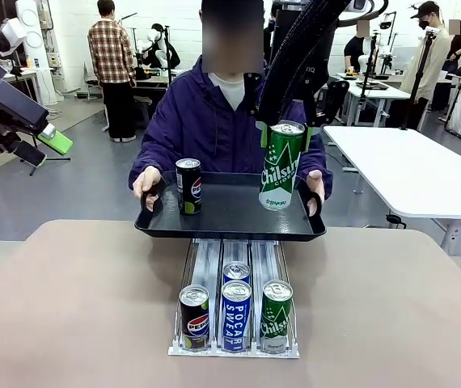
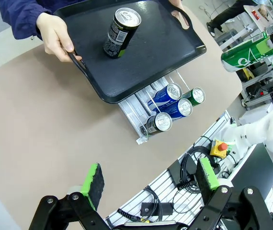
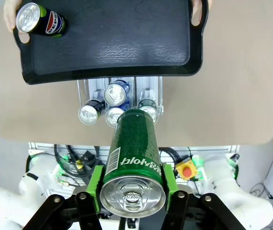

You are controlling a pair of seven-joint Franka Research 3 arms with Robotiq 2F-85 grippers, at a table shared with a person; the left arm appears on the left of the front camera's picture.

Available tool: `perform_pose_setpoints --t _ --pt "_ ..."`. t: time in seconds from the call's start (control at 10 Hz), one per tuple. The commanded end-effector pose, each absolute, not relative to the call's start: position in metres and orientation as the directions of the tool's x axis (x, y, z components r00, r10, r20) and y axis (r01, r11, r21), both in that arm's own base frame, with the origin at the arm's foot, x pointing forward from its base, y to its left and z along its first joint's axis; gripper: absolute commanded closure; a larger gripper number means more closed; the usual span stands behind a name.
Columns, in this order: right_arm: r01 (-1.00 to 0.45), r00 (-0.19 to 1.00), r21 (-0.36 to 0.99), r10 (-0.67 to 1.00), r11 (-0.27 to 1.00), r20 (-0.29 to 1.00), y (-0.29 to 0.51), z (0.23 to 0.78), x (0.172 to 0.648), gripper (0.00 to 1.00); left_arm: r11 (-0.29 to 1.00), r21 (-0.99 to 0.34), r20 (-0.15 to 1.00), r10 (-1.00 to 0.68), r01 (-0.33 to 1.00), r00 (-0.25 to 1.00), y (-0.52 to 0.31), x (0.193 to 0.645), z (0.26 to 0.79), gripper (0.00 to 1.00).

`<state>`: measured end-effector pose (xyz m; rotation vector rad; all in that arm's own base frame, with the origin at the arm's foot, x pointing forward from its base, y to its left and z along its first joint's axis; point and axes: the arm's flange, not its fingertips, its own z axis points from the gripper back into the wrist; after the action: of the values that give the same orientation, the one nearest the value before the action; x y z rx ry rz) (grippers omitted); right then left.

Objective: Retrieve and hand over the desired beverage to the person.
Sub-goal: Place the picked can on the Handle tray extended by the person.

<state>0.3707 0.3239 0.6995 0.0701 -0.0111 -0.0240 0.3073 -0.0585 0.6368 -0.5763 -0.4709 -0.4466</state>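
Note:
The person (image 1: pixel 214 121), in a purple jacket, holds a black tray (image 1: pixel 230 218) by both handles at the table's far edge. On its left side stands a Pepsi can (image 1: pixel 188 186). My right gripper (image 1: pixel 284 137) is shut on a tall green Chilsung can (image 1: pixel 281 166) and holds it in the air, slightly tilted, in front of the tray's right half. In the right wrist view the green can (image 3: pixel 135 158) sits between the pads of the right gripper (image 3: pixel 132 189), with the tray (image 3: pixel 112 43) beyond it. My left gripper (image 2: pixel 151 177) hangs open and empty, high at the left (image 1: pixel 48 137).
A can rack (image 1: pixel 234 349) at the table's middle holds a Pepsi can (image 1: pixel 194 317), two Pocari Sweat cans (image 1: pixel 236 315) and a Chilsung can (image 1: pixel 276 315). A white table (image 1: pixel 416 170) stands at the right. Other people stand farther back.

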Motion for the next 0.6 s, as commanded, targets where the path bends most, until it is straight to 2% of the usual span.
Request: perform_pose_setpoints --t 0.0,0.1,0.5 --pt "0.035 0.999 0.059 -0.037 0.998 0.023 0.320 0.698 0.365 1.00 0.745 -0.411 0.535 -0.269 0.525 0.801 -0.058 0.307 0.637 0.00" --pt "0.024 1.000 0.070 -0.024 0.997 0.010 0.324 0.700 0.371 0.42 0.745 -0.411 0.535 -0.269 0.525 0.801 -0.058 0.307 0.637 0.00" --pt "0.073 0.996 0.109 -0.079 0.991 0.047 0.333 0.684 0.447 0.42 0.745 -0.411 0.535 -0.269 0.525 0.801 -0.058 0.307 0.637 0.00"
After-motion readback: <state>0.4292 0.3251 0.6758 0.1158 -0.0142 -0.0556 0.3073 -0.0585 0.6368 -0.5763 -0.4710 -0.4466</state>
